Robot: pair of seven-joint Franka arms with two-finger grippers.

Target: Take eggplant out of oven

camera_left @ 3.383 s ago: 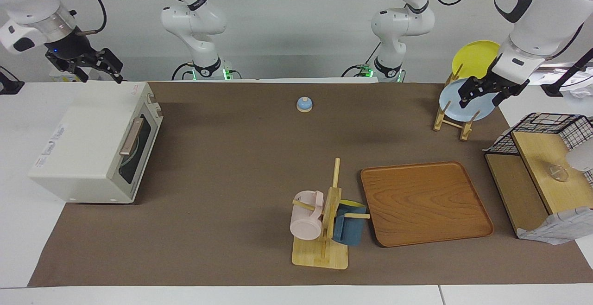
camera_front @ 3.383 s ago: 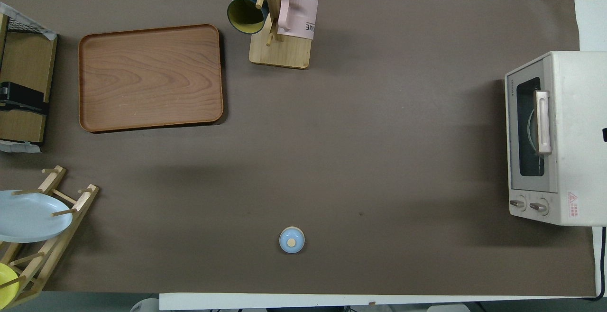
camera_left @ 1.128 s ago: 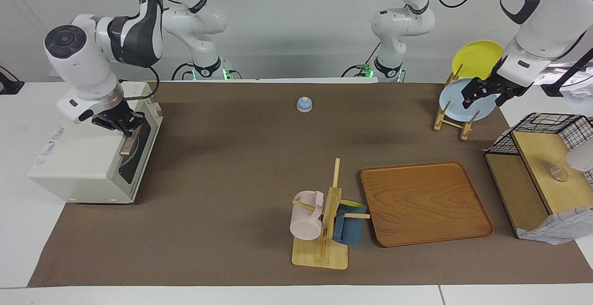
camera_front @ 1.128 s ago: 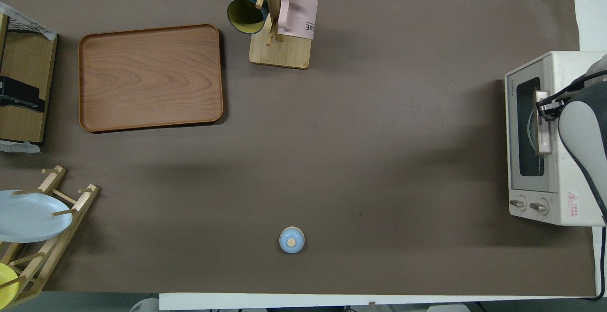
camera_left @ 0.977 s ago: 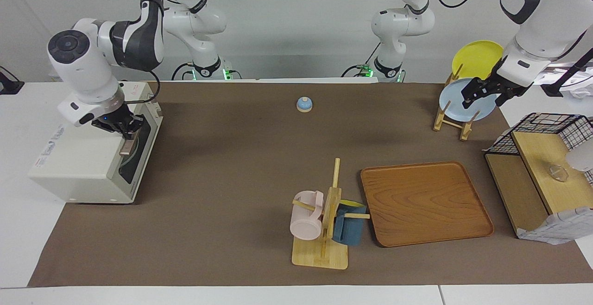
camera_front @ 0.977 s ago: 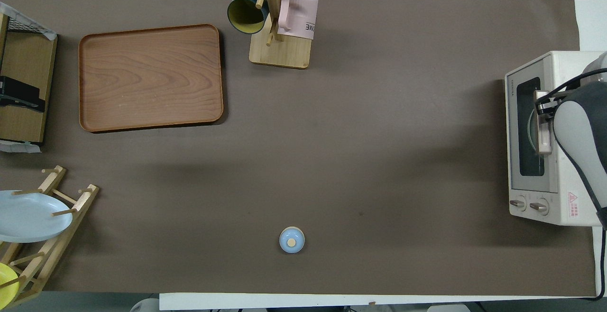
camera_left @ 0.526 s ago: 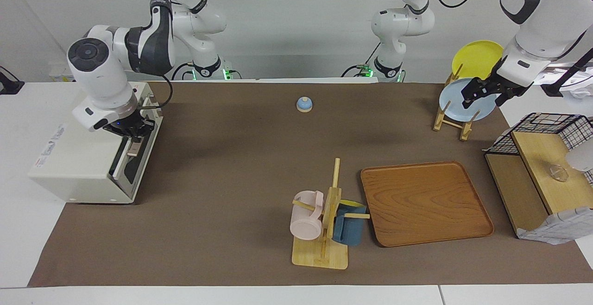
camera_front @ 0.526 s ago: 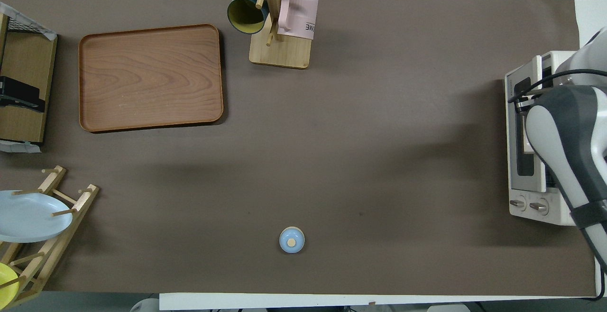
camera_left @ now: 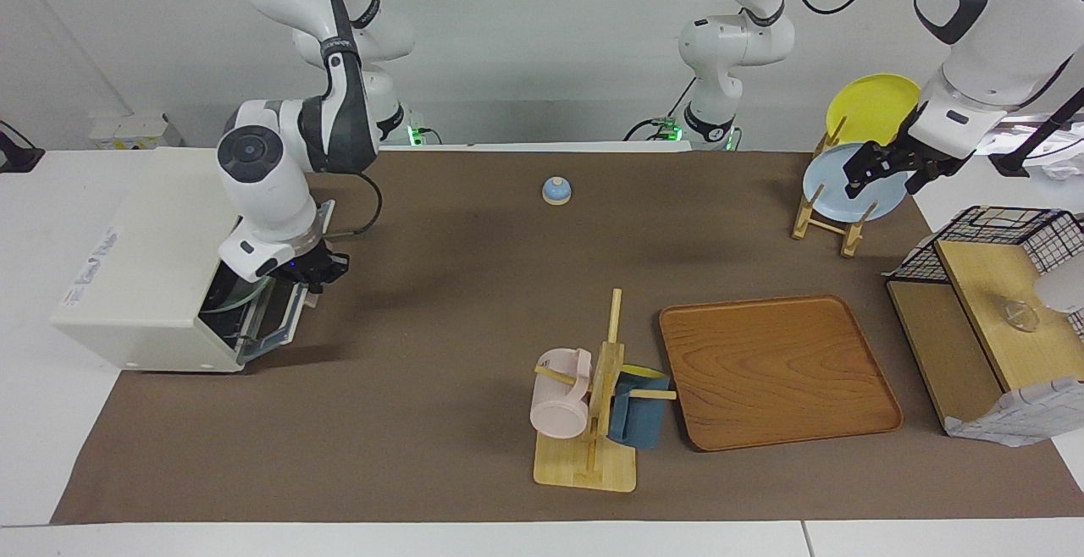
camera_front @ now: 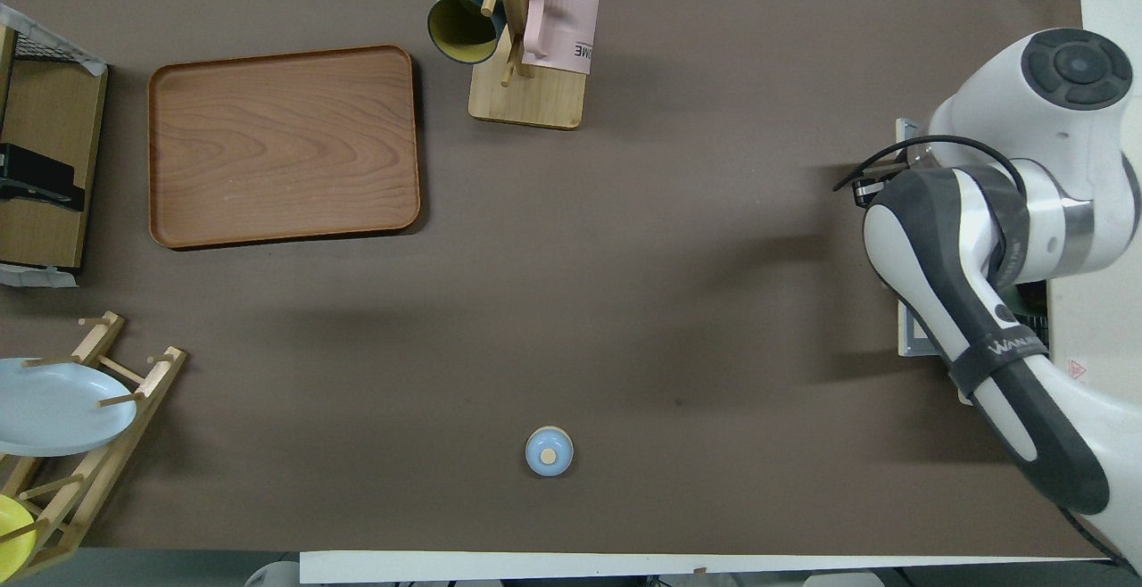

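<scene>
The right gripper (camera_left: 315, 279) sits at the top edge of the lowered dark-glass door (camera_left: 275, 320) of the boxy cream-white toaster oven (camera_left: 144, 265), at the right arm's end of the table; whether its fingers are pinched on the door handle or spread cannot be told. The door tilts well open beneath it. The eggplant is not visible; only a pale curved rim shows inside the oven mouth. The left gripper (camera_left: 885, 169) hangs over the wooden shelf unit near the dish rack (camera_left: 826, 223), fingers spread, that arm waiting.
</scene>
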